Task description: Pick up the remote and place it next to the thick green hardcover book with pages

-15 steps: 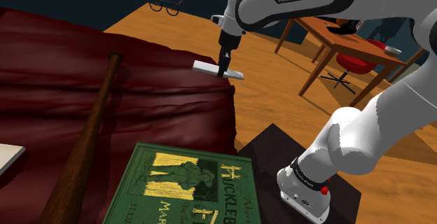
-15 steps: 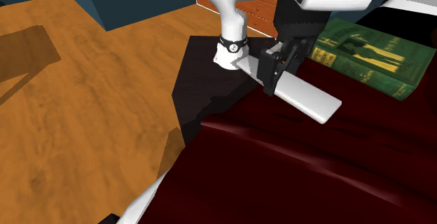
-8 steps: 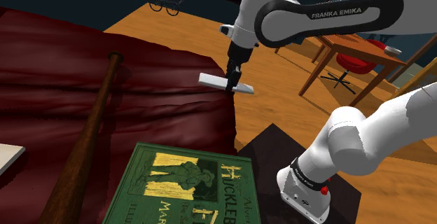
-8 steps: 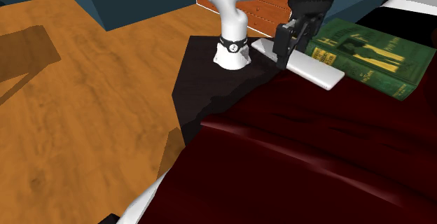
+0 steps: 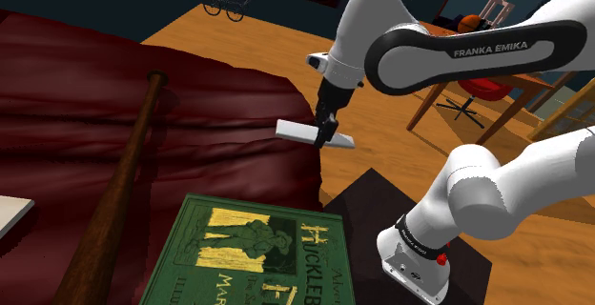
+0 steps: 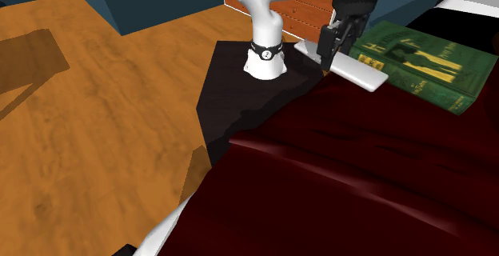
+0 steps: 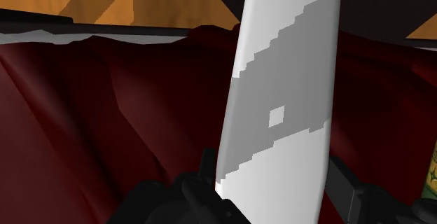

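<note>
over the edge of the dark red bedding [image 5: 219,112], the white remote [image 5: 294,128] hangs clear of the cloth, grasped across its width and toward one end by the black jaws, which are clenched on it. in the wrist view its long pale body runs out ahead of the jaws, with red folds beneath it.

compared with a second ago, the arm has swung the remote along the bedding's edge toward the stand [image 5: 367,198] and the green book [image 5: 248,255]. in the shoulder view it now sits lower and further to that view's right, and the arm's forearm has followed it. in the second exterior view it has slid from the open red cloth up toward the book's near corner, so the gap between them looks much smaller. it stays roughly level and has not slipped in the grip.

this reads as the carry phase, well along: the pick is done and the placing is not. the remote is still in the air, so i cannot tell how close it truly is to the book. the next move likely calls for a little more travel toward the book, then a descent onto the bedding beside it, well away from the wooden bat [image 5: 124,179]. the soft, creased cloth near the edge could let the remote tip or slide off toward the wooden floor [image 5: 381,151] if it is let go too near the drop.
</note>
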{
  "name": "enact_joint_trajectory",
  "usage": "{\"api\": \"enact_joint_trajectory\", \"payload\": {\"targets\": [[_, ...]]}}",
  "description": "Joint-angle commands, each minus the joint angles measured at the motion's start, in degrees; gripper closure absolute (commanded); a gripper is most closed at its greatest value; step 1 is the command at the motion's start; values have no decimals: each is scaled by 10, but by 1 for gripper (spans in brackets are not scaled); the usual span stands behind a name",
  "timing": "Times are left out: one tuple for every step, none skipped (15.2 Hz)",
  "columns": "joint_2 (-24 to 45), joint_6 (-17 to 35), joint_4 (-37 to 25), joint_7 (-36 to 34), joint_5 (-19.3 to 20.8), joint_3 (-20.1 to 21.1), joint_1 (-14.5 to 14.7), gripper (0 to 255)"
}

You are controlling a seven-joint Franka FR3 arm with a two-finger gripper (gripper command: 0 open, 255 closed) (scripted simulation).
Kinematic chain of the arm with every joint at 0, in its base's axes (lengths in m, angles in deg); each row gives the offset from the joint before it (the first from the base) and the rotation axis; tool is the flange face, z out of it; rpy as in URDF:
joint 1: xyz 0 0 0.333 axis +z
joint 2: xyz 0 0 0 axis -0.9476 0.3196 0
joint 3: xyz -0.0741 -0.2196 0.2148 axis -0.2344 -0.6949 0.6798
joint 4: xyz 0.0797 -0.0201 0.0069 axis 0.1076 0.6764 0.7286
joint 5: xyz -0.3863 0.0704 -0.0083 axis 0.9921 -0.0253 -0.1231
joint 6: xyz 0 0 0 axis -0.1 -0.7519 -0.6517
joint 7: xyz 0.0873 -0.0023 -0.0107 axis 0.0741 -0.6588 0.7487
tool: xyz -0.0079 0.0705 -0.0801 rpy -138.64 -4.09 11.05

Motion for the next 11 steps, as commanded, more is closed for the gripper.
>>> {"api": "enact_joint_trajectory", "payload": {"targets": [[4, 16, 12, 0, 0, 0, 0, 255], [7, 25, 18, 0, -1, 1, 0, 255], [11, 34, 23, 0, -1, 1, 0, 255], [15, 43, 28, 0, -1, 1, 0, 255], [19, 53, 33, 0, -1, 2, 0, 255], [23, 62, 38, 0, -1, 2, 0, 255], [27, 71, 43, 1, -2, 2, 0, 255], [32, 81, 48, 1, -2, 2, 0, 255], [37, 90, 53, 1, -2, 3, 0, 255], [42, 100, 57, 1, -2, 3, 0, 255], [47, 109, 62, 1, -2, 3, 0, 255]]}}
